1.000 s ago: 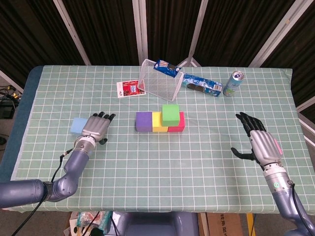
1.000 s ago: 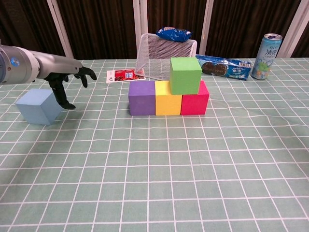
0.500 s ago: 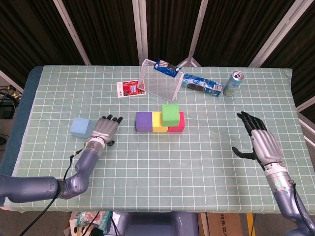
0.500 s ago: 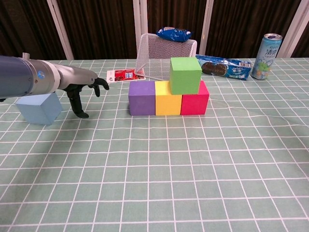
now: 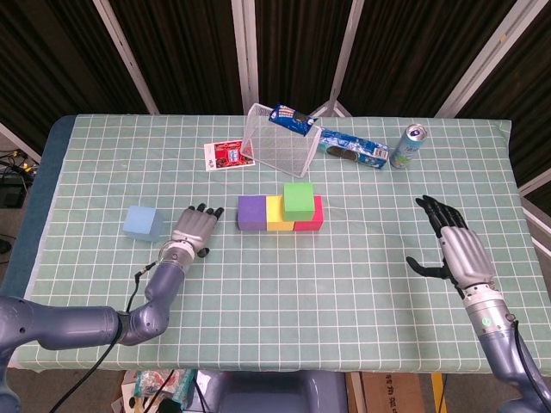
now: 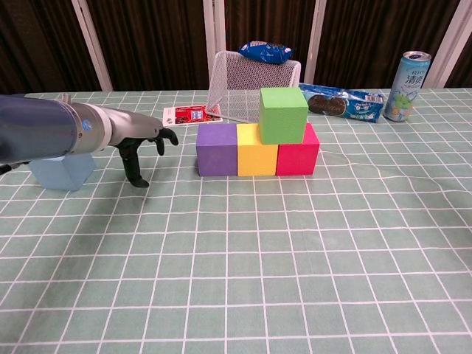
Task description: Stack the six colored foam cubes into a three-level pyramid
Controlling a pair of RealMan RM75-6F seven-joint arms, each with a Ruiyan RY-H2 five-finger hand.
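Left hand (image 5: 193,231) empty, fingers spread, palm down over the green gridded tablecloth (image 5: 275,292). Light blue foam cube (image 5: 143,222) sits at its 9 o'clock, near but apart. At its 3 o'clock, a touching row: purple foam cube (image 5: 251,213), yellow foam cube (image 5: 277,215), red foam cube (image 5: 310,218); green foam cube (image 5: 299,199) rests on top, over the yellow-red seam. Right hand (image 5: 456,249) at far 3 o'clock, open, holding nothing, well apart from the row.
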